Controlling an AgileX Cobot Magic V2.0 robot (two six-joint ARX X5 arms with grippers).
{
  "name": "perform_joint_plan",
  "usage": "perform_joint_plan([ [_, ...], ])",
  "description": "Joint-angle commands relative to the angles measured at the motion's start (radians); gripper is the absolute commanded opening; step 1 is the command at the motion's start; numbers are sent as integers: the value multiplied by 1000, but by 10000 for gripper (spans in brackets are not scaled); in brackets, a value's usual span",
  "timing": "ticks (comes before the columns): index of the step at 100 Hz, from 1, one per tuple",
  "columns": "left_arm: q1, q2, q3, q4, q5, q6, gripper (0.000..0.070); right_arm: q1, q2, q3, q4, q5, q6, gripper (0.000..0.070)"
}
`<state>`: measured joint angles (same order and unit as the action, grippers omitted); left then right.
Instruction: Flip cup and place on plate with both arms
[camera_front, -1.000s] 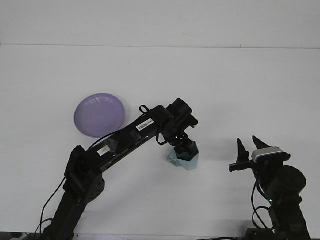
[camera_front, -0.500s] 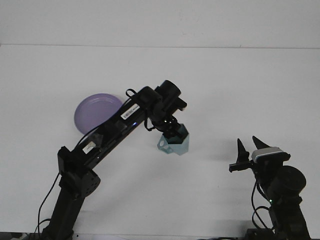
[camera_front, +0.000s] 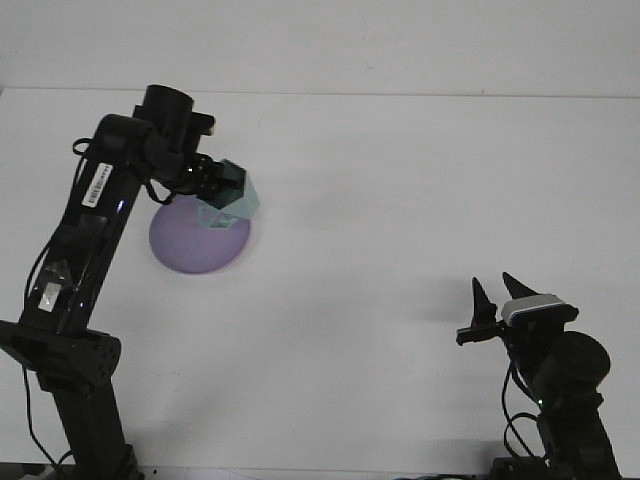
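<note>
Left gripper (camera_front: 212, 183) clamped on tilted cup (camera_front: 229, 195) over plate (camera_front: 190, 243) edge; early release = rolls off; right gripper (camera_front: 494, 297) open, idle.

Left arm: raised tall, wrist bent rightward; left gripper (camera_front: 212, 182) clamped around a load.
Right arm: low; right gripper (camera_front: 494, 294) fingers parted, pointing up.

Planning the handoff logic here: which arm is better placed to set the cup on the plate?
Left. Its gripper already holds the cup right over the purple plate. The right gripper is open, empty and far off, near the table's front right.
</note>
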<state>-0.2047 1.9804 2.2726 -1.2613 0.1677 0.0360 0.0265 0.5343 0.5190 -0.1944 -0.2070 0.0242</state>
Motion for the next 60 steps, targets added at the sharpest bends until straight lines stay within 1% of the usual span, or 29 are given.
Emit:
perform_joint_plan([
  [1, 27, 36, 8, -6, -11, -22, 12, 5, 2, 4, 6, 2, 13, 338],
  [18, 120, 44, -89, -3, -19, -21, 12, 7, 2, 4, 6, 1, 13, 338],
  [30, 165, 48, -187, 63, -23, -13, 12, 7, 2, 4, 7, 1, 13, 338],
  [38, 182, 48, -238, 111, -23, 6, 12, 7, 2, 4, 7, 1, 13, 338],
  [46, 190, 48, -274, 162, -34, 9, 12, 7, 2, 4, 7, 1, 13, 339],
  [60, 198, 73, -282, 189, -63, 14, 12, 7, 3, 4, 7, 1, 13, 338],
])
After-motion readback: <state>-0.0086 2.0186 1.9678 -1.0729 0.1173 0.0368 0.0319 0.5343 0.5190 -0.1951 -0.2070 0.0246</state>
